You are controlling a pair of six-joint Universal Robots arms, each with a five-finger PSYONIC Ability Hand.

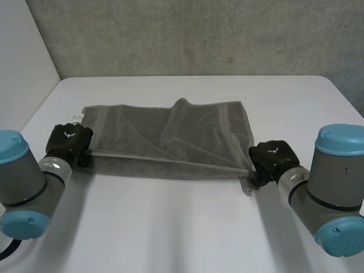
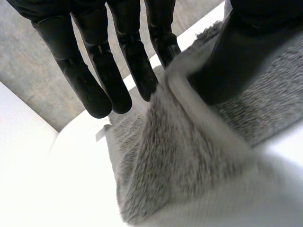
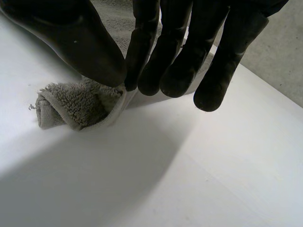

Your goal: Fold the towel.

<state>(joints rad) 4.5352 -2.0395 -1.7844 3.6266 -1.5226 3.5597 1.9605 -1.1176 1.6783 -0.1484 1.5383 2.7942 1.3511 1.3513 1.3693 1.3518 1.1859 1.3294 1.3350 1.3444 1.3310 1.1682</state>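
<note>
Grey terry towel (image 1: 170, 136) lies spread across the white table (image 1: 187, 227) with its near edge raised, probably so it can be carried over to the far edge. The left hand (image 1: 68, 141) pinches the near left corner between thumb and fingers, and the right hand (image 1: 272, 159) pinches the near right corner likewise.

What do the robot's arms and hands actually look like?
The left arm and right arm are thick grey tubes with round light-blue caps. The left hand and right hand are black, with long round-tipped fingers, a thumb, and a small white mark on the back.
</note>
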